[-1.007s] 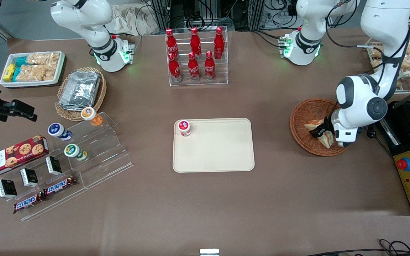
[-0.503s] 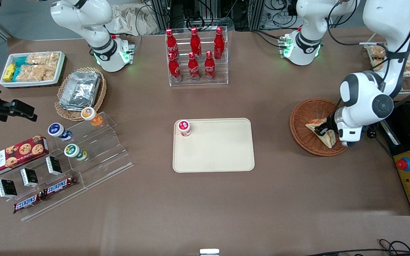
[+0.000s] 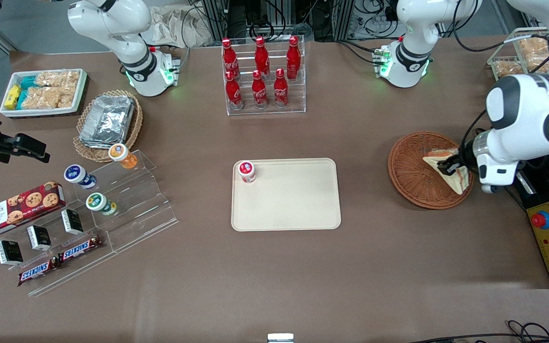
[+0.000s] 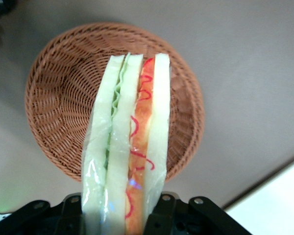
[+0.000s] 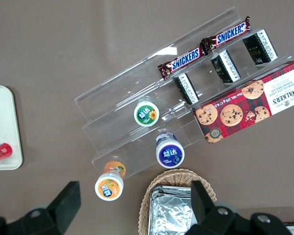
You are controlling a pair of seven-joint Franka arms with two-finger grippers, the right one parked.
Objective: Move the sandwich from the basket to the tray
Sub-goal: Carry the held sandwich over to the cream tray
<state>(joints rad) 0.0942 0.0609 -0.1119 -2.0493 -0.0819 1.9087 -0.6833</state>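
A: What sits mid-bench?
B: The cream tray (image 3: 286, 194), with a small red-capped bottle (image 3: 247, 171) standing in one corner, well apart from the basket.
A: And toward the working arm's end?
B: The reddish-brown wicker basket (image 3: 410, 169), with the sandwich (image 3: 447, 169) lifted above its rim.
A: Who has it?
B: The claw (image 3: 451, 166), clenched on the sandwich; the wrist camera shows the wrapped wedge (image 4: 129, 147) hanging over the basket (image 4: 54, 107).

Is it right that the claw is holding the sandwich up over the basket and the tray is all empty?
Not quite. The claw does hold the sandwich above the basket, but the tray is not empty: the front view shows a small red-lidded cup standing on its corner.
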